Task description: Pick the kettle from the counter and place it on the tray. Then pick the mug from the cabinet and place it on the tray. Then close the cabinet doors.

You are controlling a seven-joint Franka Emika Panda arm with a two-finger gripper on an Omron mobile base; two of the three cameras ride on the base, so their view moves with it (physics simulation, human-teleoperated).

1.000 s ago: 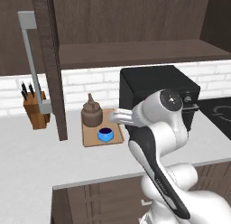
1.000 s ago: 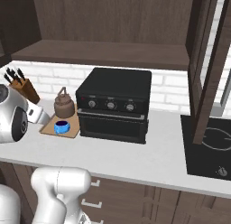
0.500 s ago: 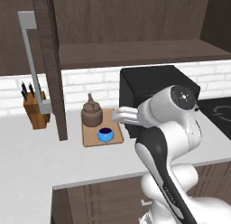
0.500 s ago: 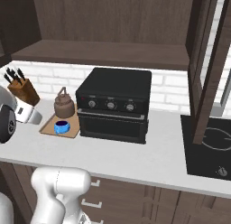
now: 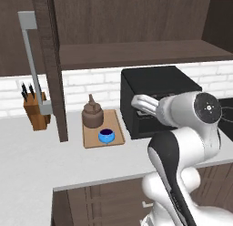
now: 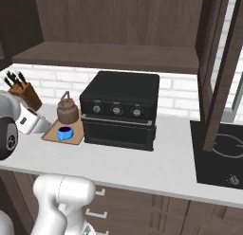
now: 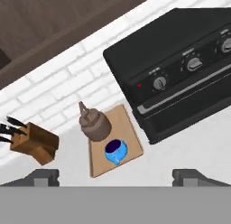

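The dark-brown kettle (image 5: 93, 115) (image 6: 68, 111) (image 7: 94, 123) stands on the light-wood tray (image 5: 116, 125) (image 6: 78, 131) (image 7: 131, 133), at its back. The blue mug (image 5: 106, 136) (image 6: 64, 133) (image 7: 115, 151) sits on the same tray, just in front of the kettle. My gripper (image 7: 116, 175) hangs open above and short of the tray, with nothing between its fingers. Its white hand (image 5: 143, 104) (image 6: 31, 121) is near the tray's edge. The cabinet (image 5: 136, 52) (image 6: 109, 56) is open. Its left door (image 5: 50, 61) and right door (image 6: 223, 68) swing out over the counter (image 5: 41, 152).
A black oven (image 5: 154, 97) (image 6: 121, 106) (image 7: 180, 65) stands right beside the tray. A tan knife block (image 5: 36, 112) (image 6: 21, 89) (image 7: 36, 142) sits at the wall to the left. A cooktop (image 6: 223, 153) lies at the counter's right end.
The arm's upper joint has swung toward the oven side and the hand has drawn slightly back and up from the tray. Kettle and mug have not moved.
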